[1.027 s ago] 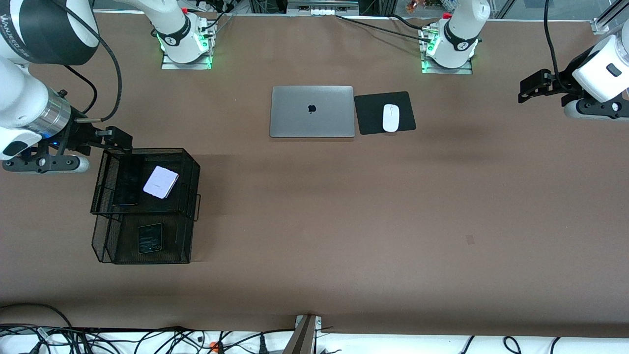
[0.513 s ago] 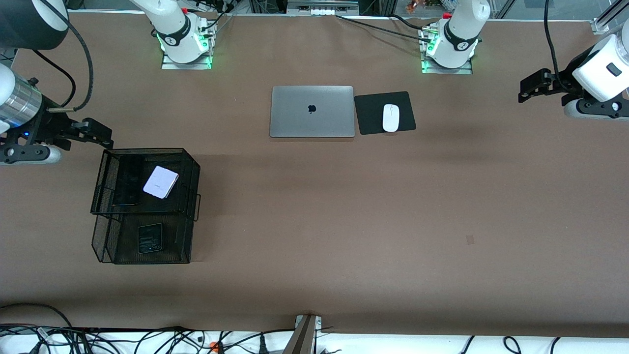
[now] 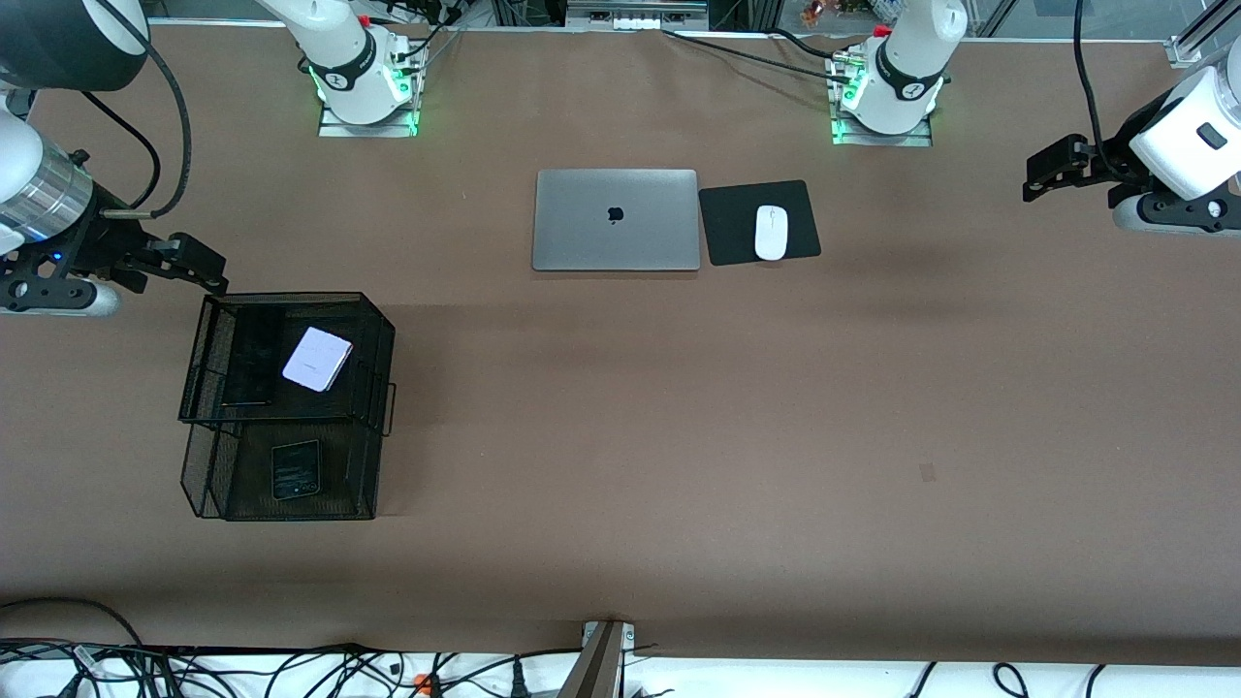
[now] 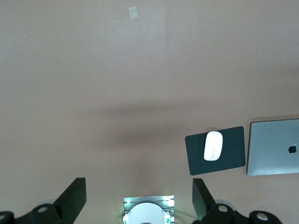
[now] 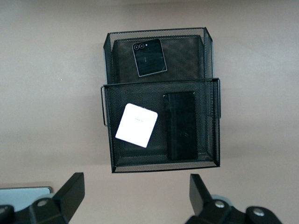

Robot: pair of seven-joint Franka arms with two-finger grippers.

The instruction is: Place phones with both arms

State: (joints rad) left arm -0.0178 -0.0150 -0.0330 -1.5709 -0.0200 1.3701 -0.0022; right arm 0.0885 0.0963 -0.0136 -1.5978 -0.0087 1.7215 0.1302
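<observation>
Both grippers are held with fingers spread wide and nothing between them. Over bare table at its own end, just beside the upper tier of a black mesh rack (image 3: pixel 373 334), the right gripper (image 3: pixel 199 264) is seen; the left gripper (image 3: pixel 1052 167) is parked over bare table at the left arm's end, where that arm waits. On the upper tier the long black phone (image 5: pixel 181 125) and the pale lilac phone (image 3: pixel 317 359) are laid side by side, apart. On the lower tier, nearer the front camera, the small black phone (image 3: pixel 296 469) is laid flat. A grey laptop (image 3: pixel 616 220) and a white mouse (image 3: pixel 771 233) are set between the bases.
</observation>
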